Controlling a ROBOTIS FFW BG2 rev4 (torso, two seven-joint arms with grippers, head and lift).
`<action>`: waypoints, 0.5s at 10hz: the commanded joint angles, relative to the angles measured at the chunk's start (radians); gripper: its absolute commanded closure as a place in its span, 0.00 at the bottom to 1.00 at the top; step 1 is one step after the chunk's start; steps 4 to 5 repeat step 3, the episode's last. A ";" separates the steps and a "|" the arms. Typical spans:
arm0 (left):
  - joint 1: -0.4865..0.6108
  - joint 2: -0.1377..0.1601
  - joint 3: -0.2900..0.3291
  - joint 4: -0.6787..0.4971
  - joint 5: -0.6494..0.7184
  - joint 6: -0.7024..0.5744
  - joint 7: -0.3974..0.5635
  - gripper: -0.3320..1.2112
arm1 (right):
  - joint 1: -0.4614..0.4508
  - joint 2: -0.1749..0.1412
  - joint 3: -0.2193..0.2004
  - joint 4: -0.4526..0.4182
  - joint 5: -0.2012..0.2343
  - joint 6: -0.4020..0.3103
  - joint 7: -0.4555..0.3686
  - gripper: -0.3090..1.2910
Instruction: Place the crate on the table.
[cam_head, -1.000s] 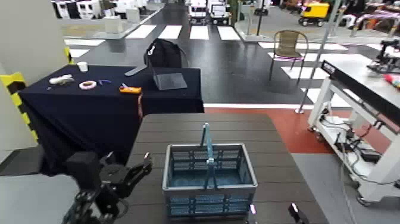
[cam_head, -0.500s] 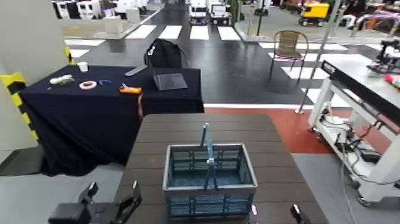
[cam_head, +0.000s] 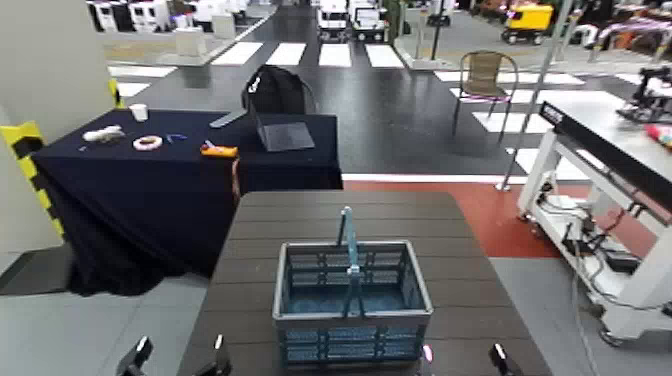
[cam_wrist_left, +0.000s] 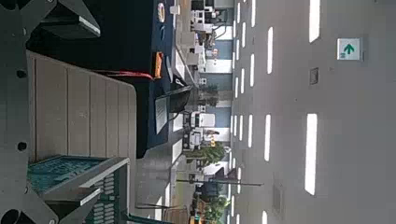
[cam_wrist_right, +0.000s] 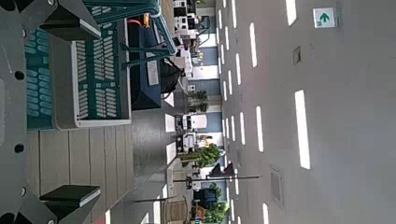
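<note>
Crate (cam_head: 352, 300) upright on dark slatted bench (cam_head: 300, 215), near its front edge, teal handle raised — left pincer (cam_head: 176, 355) and right pincer (cam_head: 460, 357) low beside it, both open, gripping nothing.

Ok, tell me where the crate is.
In the head view, the crate stands on the near end of the brown table, centred, ahead of both lowered grippers.

Matt blue-grey plastic crate (cam_head: 352, 300), lattice walls, paler smooth rim, thin teal handle. Dark brown table (cam_head: 340, 215) of plank-like slats, matt. Far left, navy cloth (cam_head: 150, 185), soft and draped. Glossy dark floor (cam_head: 400, 110) beyond. Right, white-painted metal workbench (cam_head: 610, 150).
</note>
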 joint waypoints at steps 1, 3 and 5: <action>0.014 0.003 0.003 0.003 -0.010 -0.023 -0.004 0.29 | 0.000 0.000 0.000 -0.001 0.003 0.000 0.000 0.28; 0.014 0.003 0.002 0.006 -0.011 -0.030 -0.008 0.29 | 0.000 0.000 0.000 -0.002 0.011 0.004 -0.005 0.28; 0.014 0.003 0.002 0.006 -0.011 -0.030 -0.008 0.29 | 0.000 0.000 0.000 -0.002 0.011 0.004 -0.005 0.28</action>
